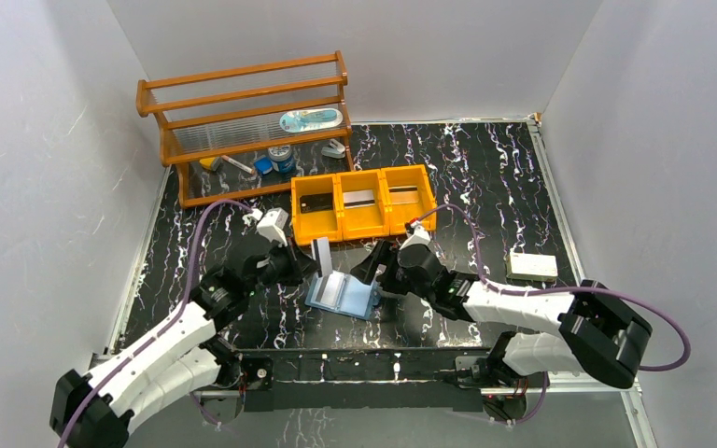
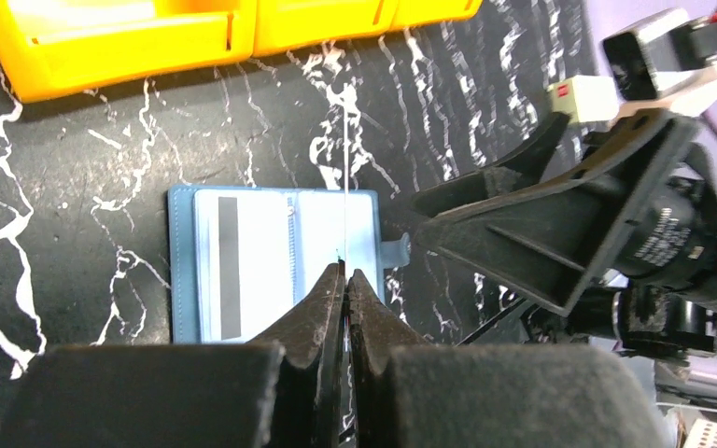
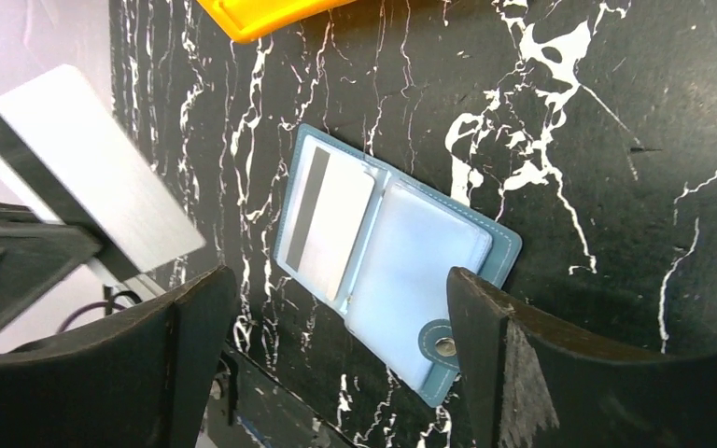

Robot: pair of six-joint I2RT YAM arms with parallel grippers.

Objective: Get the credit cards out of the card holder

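Note:
The light blue card holder lies open on the black marbled table. A silver-grey credit card with a black stripe sits in its left pocket. My left gripper is shut on another silver credit card, which stands upright above the holder and clear of its pockets; in the left wrist view this card shows only as a thin edge. My right gripper hangs open over the holder's right half, near the snap tab, with nothing between its fingers.
An orange three-compartment tray stands just behind the holder, a card lying in each compartment. A wooden rack with small items is at the back left. A white box lies at the right. The two grippers are close together.

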